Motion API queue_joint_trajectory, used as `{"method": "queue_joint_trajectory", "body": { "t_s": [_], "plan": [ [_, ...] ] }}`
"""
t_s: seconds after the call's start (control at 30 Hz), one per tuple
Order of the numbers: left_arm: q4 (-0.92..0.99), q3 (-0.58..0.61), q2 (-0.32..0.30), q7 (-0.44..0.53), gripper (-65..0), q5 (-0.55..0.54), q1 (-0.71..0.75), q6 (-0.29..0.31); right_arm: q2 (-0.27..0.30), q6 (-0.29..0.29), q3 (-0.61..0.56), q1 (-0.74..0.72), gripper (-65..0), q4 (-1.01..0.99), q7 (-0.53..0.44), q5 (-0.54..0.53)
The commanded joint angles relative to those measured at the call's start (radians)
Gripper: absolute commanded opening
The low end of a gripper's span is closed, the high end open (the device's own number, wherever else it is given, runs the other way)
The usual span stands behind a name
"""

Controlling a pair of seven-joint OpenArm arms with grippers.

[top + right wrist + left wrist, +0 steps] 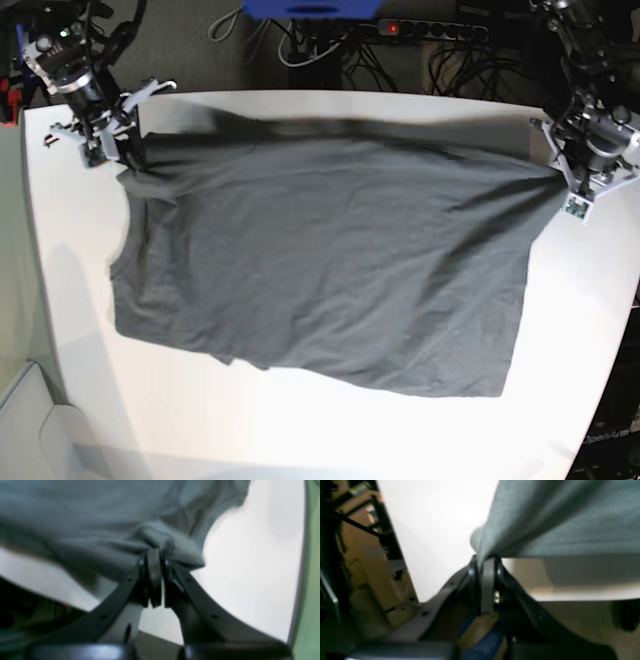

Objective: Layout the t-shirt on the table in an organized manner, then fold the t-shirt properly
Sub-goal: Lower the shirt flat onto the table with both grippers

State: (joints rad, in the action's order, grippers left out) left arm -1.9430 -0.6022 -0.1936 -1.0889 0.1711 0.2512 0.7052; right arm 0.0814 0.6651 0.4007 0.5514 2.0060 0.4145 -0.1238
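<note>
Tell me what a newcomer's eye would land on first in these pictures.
The big dark grey t-shirt dominates, spread across the middle of the white table, its far edge lifted and pulled taut. At each end of that edge a gripper pinches the cloth: the left gripper on the base view's right, the right gripper on its left. Beyond the table's far edge, a tangle of black cables stands out.

no readable text, labels or numbers

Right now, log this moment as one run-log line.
phase: layout | left hand: shut on t-shirt | right hand: shut on t-shirt | far edge held up, rest on table | fold: not begun
</note>
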Motion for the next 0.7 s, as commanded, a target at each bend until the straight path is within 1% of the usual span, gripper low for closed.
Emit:
{"method": "queue_joint_trajectory", "body": {
  "t_s": [0.0,0.1,0.2,0.23,0.33,0.43,0.53,0.6,0.67],
  "plan": [
    [-0.011,-0.008,-0.033,-0.024,-64.7,0.014,-0.005,-0.007,-0.005,0.029,0.027,0.009,-65.0,0.020,-0.030,-0.006],
    [-0.009,-0.008,-0.048,-0.040,-64.6,0.015,0.000,-0.007,-0.015,0.033,0.073,0.006,-65.0,0.019,-0.019,-0.004],
    [0.017,-0.008,-0.071,-0.043,-64.6,0.017,0.001,-0.007,-0.009,0.033,0.091,0.005,-65.0,0.016,0.036,-0.004],
    [0.027,-0.008,-0.076,-0.041,-64.6,0.017,0.001,-0.007,-0.007,0.033,0.091,0.005,-65.0,0.016,0.053,-0.003],
    [0.057,-0.008,-0.079,-0.040,-64.6,0.017,-0.005,-0.007,0.025,0.033,0.074,0.005,-65.0,0.014,0.116,-0.003],
    [0.078,-0.006,-0.079,-0.040,-64.6,0.017,-0.010,-0.007,0.033,0.033,0.051,0.005,-65.0,0.014,0.166,-0.003],
    [0.083,0.032,-0.083,-0.040,-64.4,0.017,-0.010,-0.007,0.031,0.033,0.051,0.012,-61.4,0.014,0.182,-0.003],
    [0.083,0.074,-0.106,-0.041,-61.3,0.017,0.000,-0.007,0.031,0.033,0.048,0.016,-57.4,0.016,0.183,-0.003],
    [0.081,0.092,-0.111,-0.046,-53.9,0.017,0.001,-0.007,0.031,0.033,0.053,0.016,-53.1,0.014,0.183,-0.003]
  ]
}}
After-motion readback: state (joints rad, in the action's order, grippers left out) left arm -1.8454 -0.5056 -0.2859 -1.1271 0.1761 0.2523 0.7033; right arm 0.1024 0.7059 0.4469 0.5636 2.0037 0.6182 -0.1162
